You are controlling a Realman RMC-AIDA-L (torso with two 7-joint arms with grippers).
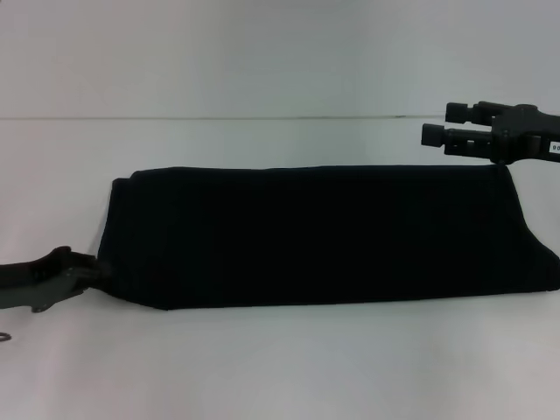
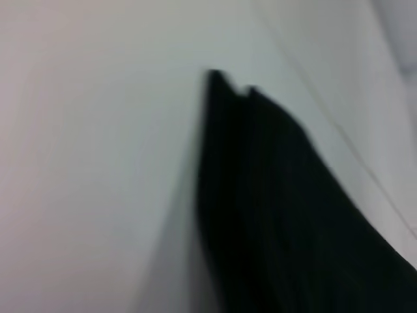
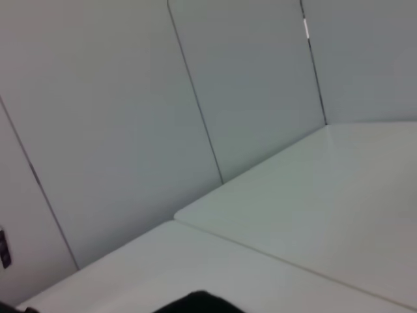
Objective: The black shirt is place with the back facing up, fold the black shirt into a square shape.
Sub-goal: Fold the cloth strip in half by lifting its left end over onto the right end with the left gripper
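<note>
Seeing our black shirt point(image 1: 324, 234) folded into a long band on the white table point(image 1: 262, 367), left gripper point(image 1: 87, 273) pinching its near-left corner, right gripper point(image 1: 435, 123) spread above its far-right corner, left wrist view showing layered edges point(image 2: 228, 88).

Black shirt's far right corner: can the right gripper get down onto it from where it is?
Probably yes. The right gripper hangs just beyond that corner of the black shirt, with only bare table between.

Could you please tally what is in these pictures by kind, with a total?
Black shirt, folded into a long band on the white table: 1
Grippers: 2, the left gripper at the band's near left corner, the right gripper raised above its far right end
Total: 3, plus the table
</note>
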